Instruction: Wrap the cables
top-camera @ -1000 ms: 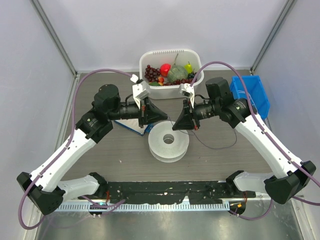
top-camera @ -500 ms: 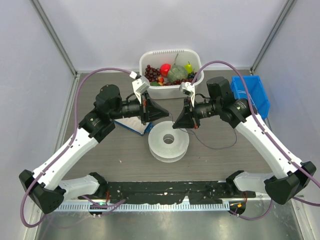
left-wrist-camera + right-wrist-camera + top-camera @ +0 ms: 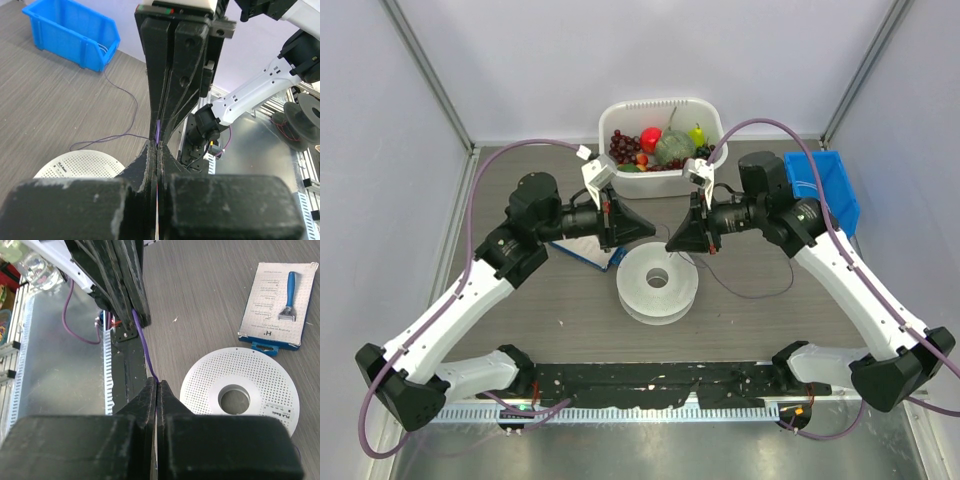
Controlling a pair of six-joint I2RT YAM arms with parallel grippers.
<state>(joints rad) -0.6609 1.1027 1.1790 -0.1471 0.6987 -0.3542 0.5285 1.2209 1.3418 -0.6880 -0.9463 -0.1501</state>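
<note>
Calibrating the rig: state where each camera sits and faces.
Top: above, behind the arms, facing down at the table; both arms, left gripper, right gripper and spool show.
Left wrist: on the left arm, facing along its shut fingers to the right gripper and bin.
Right wrist: on the right arm, facing along its fingers to the left gripper and razor pack.
Shared: both wrist views show spool and cable.

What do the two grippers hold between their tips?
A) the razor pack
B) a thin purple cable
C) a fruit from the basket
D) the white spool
B: in the right wrist view, a thin purple cable runs from the shut left gripper straight to the shut right gripper.
</note>
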